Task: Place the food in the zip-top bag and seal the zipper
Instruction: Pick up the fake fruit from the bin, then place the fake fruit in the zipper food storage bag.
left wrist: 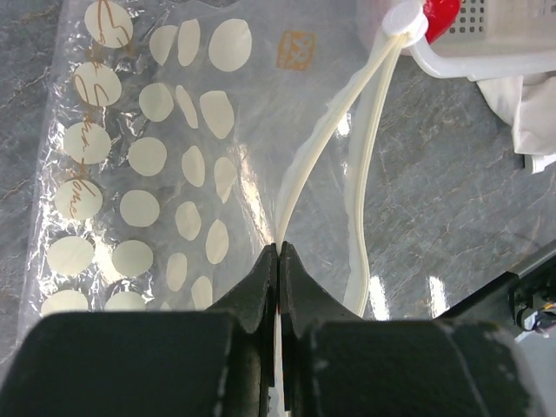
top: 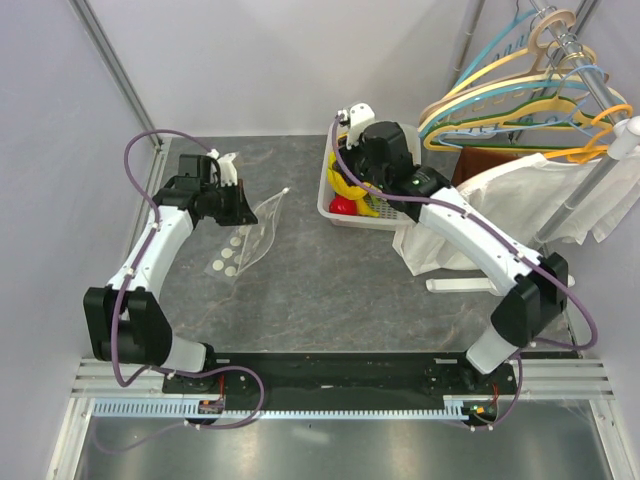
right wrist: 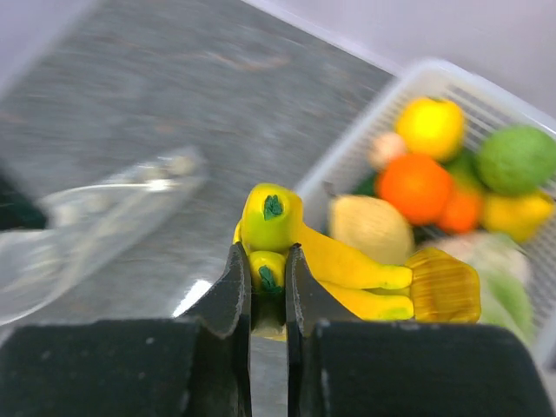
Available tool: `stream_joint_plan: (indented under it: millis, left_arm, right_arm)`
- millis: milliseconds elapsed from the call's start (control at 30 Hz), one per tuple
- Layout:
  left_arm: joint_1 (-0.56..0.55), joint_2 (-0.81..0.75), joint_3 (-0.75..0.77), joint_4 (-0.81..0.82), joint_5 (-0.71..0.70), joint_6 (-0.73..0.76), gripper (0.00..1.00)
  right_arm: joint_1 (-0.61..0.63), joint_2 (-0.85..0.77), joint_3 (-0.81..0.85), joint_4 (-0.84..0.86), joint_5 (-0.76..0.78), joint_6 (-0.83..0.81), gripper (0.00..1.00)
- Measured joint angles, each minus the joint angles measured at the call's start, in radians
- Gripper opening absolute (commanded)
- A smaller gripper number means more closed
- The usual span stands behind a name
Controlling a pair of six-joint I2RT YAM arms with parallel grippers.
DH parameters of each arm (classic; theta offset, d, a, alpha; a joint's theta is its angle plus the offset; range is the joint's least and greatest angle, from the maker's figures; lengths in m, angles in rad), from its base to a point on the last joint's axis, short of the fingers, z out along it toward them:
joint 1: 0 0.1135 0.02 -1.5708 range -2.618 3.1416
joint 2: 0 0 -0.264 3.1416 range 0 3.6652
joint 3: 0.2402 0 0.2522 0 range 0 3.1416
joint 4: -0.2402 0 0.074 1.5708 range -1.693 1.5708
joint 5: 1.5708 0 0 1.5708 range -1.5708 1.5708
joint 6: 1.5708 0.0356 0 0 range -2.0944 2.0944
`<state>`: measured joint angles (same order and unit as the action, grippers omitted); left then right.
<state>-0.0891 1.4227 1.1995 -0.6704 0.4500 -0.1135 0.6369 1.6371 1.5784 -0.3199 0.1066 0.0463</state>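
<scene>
We have the right gripper (right wrist: 268, 261) clamped on the tip end of the banana (right wrist: 343, 259), likely light, stiff and slick, jutting ahead toward the basket (right wrist: 347, 152), while the left gripper (left wrist: 278, 252) pinches the zipper (left wrist: 321, 156) of the floppy zip-top bag (left wrist: 174, 174) lying ahead of it.

The zip-top bag (right wrist: 95, 217) is blurred, the basket (right wrist: 347, 148) cropped.

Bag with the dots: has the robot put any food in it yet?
Not yet, no food shows inside it. Done: the left gripper pinches one side of the zipper, holding the zip-top bag open. In hand: the right gripper is shut on the banana at the basket. Left: carry the banana and the other food across, then seal the zipper.
</scene>
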Motion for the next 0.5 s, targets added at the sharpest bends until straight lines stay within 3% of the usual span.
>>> stream_joint_plan:
  millis: [167,500]
  left_arm:
    - [0.024,0.012,0.000,0.000,0.067,-0.004,0.02]
    - [0.037,0.015,0.000,-0.004,0.300,-0.021,0.02]
  right_arm:
    - [0.005,-0.079,-0.002,0.052,-0.278,0.058,0.00]
    - [0.114,-0.196,-0.149,0.431,-0.666,0.171,0.00]
